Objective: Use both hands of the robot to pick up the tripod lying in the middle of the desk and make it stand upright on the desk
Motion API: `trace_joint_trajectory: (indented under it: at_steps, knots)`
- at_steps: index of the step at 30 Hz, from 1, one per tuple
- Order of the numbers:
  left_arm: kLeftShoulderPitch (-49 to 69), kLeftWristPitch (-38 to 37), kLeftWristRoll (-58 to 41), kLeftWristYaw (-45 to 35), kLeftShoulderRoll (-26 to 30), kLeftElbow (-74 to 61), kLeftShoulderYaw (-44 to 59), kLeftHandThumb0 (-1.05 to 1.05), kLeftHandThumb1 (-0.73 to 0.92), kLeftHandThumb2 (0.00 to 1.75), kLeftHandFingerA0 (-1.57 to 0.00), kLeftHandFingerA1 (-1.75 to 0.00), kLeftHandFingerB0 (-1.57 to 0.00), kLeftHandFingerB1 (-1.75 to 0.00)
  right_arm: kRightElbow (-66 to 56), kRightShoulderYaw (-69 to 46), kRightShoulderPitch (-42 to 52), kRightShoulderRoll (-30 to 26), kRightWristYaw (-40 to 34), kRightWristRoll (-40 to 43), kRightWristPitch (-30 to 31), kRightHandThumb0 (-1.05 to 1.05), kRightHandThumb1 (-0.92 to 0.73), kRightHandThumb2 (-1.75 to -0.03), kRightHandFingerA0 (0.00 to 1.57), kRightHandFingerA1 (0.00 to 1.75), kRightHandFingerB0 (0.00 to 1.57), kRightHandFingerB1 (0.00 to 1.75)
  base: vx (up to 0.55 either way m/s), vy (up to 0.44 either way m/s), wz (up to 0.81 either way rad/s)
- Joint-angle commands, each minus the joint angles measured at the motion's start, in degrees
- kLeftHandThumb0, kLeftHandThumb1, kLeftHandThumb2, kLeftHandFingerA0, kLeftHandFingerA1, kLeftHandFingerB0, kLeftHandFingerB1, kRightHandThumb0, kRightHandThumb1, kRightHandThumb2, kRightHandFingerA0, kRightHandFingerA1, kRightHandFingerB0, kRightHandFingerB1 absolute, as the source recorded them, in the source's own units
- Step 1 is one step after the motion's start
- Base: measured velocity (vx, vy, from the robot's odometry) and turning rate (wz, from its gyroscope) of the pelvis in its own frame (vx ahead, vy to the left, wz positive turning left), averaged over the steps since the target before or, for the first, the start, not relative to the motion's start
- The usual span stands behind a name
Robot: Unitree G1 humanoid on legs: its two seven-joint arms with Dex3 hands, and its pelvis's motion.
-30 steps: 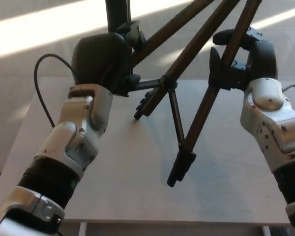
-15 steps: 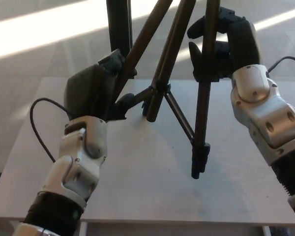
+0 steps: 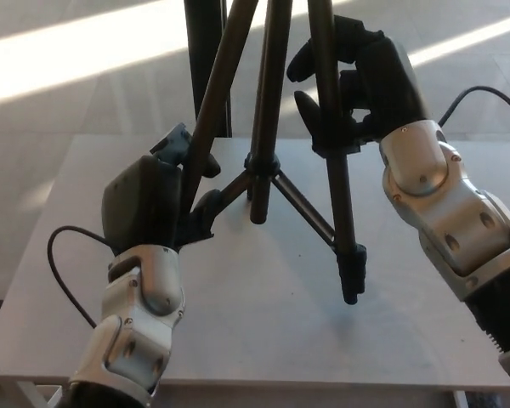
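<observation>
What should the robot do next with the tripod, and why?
Probably lower it a little until the feet touch the desk. The tripod looks close to upright, with the left hand on one leg and the right hand on another, but the right leg's foot seems to hang just above the desk.

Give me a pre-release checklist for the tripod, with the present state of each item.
1. Left hand holds a tripod leg: ok.
2. Right hand holds another leg: ok.
3. Tripod near upright: ok, legs run steeply up out of frame.
4. Right leg's foot on the desk: cannot tell, it looks just above the surface.
5. Left leg's foot on the desk: cannot tell, hidden behind the left hand.
6. Legs spread evenly: looks ok, the braces are out and the legs look well apart.
</observation>
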Motion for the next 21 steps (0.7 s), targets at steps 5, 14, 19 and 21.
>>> trace_joint_trajectory:
  at_steps: [5,14,19,21]
  knots:
    - [4.2,7.2,-1.3,-3.8,0.7,-1.4,-1.6,-0.16,0.64,0.91,-0.88,-1.68,-0.76,-1.36,-1.8,-2.9,4.5,-0.3,3.0,-6.7,-7.6,-0.18,-0.37,-1.49,0.94,1.75,0.79,1.57,0.0,0.0,0.0]
    - [5.4,7.0,-1.9,-3.7,2.8,-1.9,-2.4,-0.15,0.64,0.87,-0.82,-1.75,-0.64,-1.57,-0.9,-7.0,8.6,2.0,3.3,-8.2,-6.1,-0.17,-0.38,-1.36,0.91,1.75,0.78,1.64,0.0,0.0,0.0]
    - [5.7,8.6,-2.6,-4.3,3.1,-1.4,-2.5,-0.16,0.51,0.94,-1.11,-1.36,-0.9,-1.22,-1.8,-7.9,10.3,3.2,4.9,-9.1,-3.4,-0.17,-0.43,-1.29,0.9,1.7,0.82,1.48,0.0,0.0,0.0]
    - [5.8,9.1,-3.0,-4.7,3.3,-1.5,-2.6,-0.09,0.59,0.77,-0.77,-1.75,-0.66,-1.53,-1.9,-8.2,10.3,3.5,5.8,-9.4,-2.4,-0.15,-0.57,-1.08,0.94,1.56,0.88,0.99,0.0,0.0,0.0]
